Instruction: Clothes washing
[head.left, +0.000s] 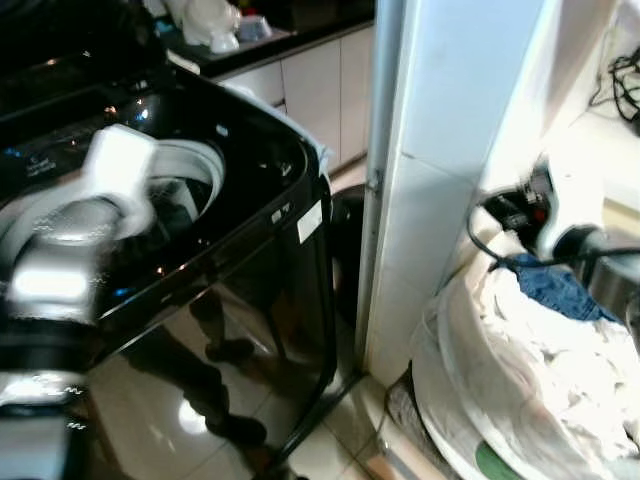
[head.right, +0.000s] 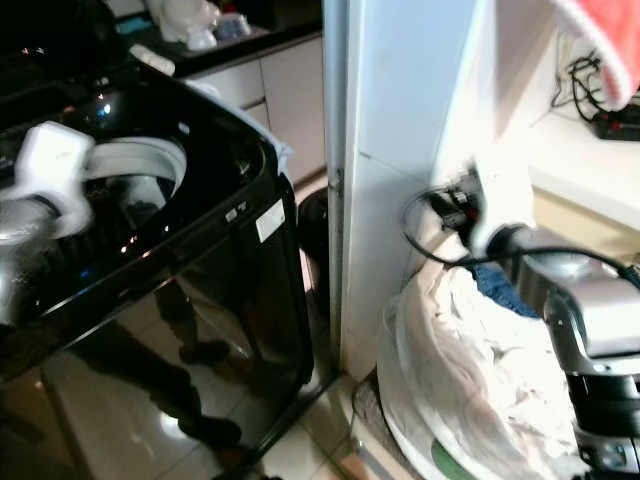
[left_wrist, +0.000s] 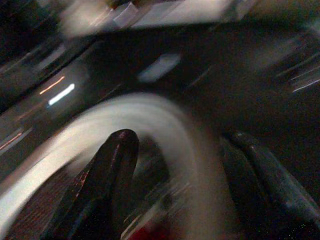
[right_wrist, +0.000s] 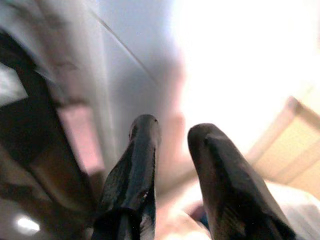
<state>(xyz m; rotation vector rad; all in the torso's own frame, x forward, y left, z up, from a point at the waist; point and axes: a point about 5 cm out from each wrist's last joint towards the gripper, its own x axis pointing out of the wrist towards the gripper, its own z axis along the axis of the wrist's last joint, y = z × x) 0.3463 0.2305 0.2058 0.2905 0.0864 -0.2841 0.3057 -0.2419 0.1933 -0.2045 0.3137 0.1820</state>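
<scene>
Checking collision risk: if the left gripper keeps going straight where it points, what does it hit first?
Probably the pale drum rim of the washing machine: the left gripper points down into the open top, fingers apart over the rim. Blur makes depth uncertain.

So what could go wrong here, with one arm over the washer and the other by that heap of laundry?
A black cable loops off the right arm just above the laundry pile, so cloth might snag it. The left gripper, fingers apart, reaches over the washing machine drum's white rim and could knock it. The views are blurred, so aim may be poor.
</scene>
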